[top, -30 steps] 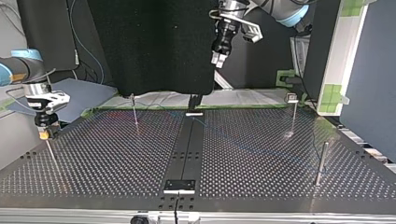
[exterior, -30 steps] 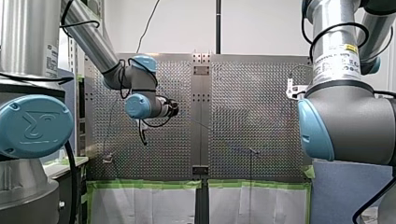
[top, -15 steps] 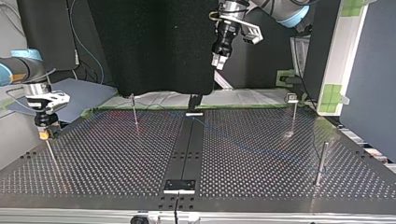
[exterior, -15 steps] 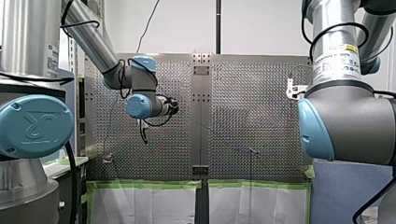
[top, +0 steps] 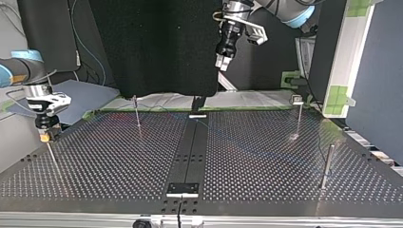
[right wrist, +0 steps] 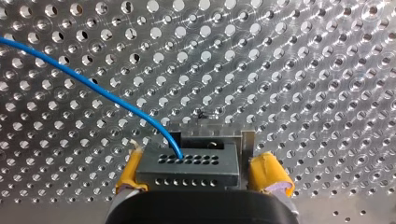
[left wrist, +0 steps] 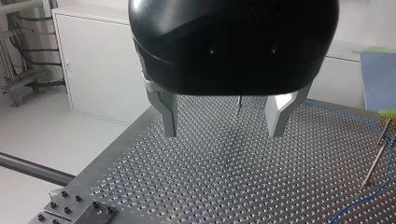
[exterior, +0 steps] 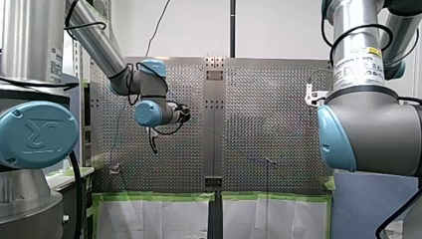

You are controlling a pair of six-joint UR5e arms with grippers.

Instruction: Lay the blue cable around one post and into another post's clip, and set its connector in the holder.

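Note:
The dark connector (right wrist: pixel 187 163), pierced with small holes, sits between the yellow pads (right wrist: pixel 267 173) of my right gripper (right wrist: pixel 198 170), against a small metal holder (right wrist: pixel 224 133) on the perforated table. One pad lies close to the connector and the other stands off it, so the gripper is open. The blue cable (right wrist: pixel 93 86) runs from the connector's top across the plate. In the top view my right gripper (top: pixel 45 137) hangs low at the left. High over the far edge of the table my left gripper (top: pixel 221 61) is open and empty, metal fingers (left wrist: pixel 169 116) apart.
A thin post (top: pixel 137 114) stands left of the dark centre strip (top: pixel 190 152). A clip-topped post (top: pixel 298 116) and a thicker post (top: pixel 327 166) stand to its right. In the left wrist view the blue cable (left wrist: pixel 369 198) passes another post (left wrist: pixel 379 156).
My left gripper has held still. My right gripper and the connector have not moved.

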